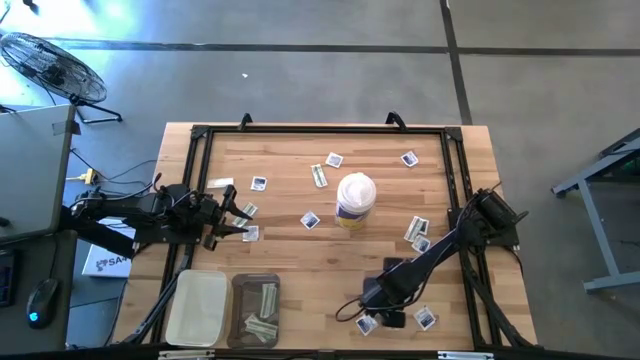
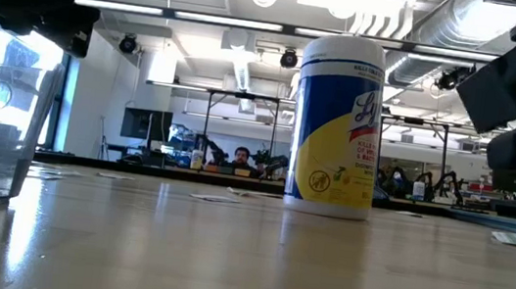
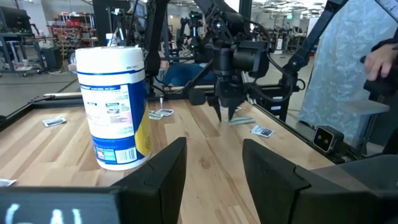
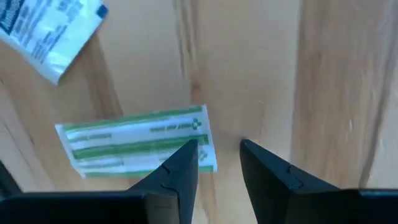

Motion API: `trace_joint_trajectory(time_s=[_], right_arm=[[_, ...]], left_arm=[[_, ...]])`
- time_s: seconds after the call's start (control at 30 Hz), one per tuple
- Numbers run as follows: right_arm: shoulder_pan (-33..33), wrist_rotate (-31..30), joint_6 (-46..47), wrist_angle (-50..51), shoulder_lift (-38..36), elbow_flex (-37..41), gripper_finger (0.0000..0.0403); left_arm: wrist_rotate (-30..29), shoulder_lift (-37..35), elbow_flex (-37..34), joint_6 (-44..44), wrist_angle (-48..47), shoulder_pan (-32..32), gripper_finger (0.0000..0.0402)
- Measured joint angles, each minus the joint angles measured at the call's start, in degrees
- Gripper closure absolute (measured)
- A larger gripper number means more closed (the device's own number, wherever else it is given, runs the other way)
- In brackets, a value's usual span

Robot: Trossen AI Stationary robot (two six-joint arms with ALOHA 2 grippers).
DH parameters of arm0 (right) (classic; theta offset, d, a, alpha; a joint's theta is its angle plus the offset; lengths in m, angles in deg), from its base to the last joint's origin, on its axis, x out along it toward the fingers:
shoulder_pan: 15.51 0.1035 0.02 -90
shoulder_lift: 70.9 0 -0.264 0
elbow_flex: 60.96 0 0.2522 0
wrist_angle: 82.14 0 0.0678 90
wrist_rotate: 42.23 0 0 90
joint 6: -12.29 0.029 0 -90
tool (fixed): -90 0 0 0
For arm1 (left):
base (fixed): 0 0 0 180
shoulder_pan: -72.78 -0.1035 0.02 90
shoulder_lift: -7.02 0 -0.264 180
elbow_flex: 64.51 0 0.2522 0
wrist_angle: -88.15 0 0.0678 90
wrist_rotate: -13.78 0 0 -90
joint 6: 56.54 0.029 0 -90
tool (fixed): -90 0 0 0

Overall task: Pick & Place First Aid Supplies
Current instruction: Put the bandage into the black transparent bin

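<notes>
Several first aid packets lie flat on the wooden table (image 1: 300, 260): white squares with blue print (image 1: 311, 220) and pale green-white strips (image 1: 319, 175). My right gripper (image 4: 219, 155) points down, open, just above the table near its front edge (image 1: 372, 305). One green-white strip lies below it, its end by one fingertip (image 4: 189, 152), and bare wood shows between the fingers. A white-and-blue square packet (image 4: 50, 31) lies close by. My left gripper (image 3: 214, 165) waits open and level at the table's left (image 1: 240, 222).
A white-lidded wipes canister (image 1: 355, 198) stands mid-table (image 2: 337, 125). At the front left sit a white tray (image 1: 197, 308) and a clear bin (image 1: 255, 310) holding strips. More packets (image 1: 425, 318) lie near my right gripper. A person stands beyond the table (image 3: 348, 68).
</notes>
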Motion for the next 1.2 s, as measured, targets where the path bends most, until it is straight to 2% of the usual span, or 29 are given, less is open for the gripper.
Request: trace_joint_trajectory(time_s=[0.1, 0.4, 0.63, 0.77, 0.93, 1.1, 1.2], right_arm=[[0.3, -1.2, -5.6, -1.6, -0.3, 1.4, 0.0289], [0.8, -4.6, -8.0, 2.4, 0.1, -2.3, 0.0289], [3.8, -7.4, -9.6, 1.9, 0.0, -2.6, 0.0289], [5.1, -10.4, -9.5, -0.9, 0.0, -1.2, 0.0289], [5.3, -10.6, -9.5, -7.5, -0.3, 1.0, 0.0289], [5.3, -12.7, -9.3, -8.4, -0.5, 2.5, 0.0290], [5.3, -13.9, -9.3, -8.5, -0.4, 2.6, 0.0305]], left_arm=[[0.0, 0.0, 0.0, 0.0, 0.0, 0.0, 0.0247], [0.2, 0.0, 0.0, 0.0, 0.0, 0.0, 0.0247], [0.2, 0.0, 0.0, 0.0, 0.0, 0.0, 0.0247], [0.2, 0.0, 0.0, 0.0, 0.0, 0.0, 0.0247], [0.2, 0.0, 0.0, 0.0, 0.0, 0.0, 0.0247], [0.2, 0.0, 0.0, 0.0, 0.0, 0.0, 0.0247], [0.1, 0.0, 0.0, 0.0, 0.0, 0.0, 0.0247]])
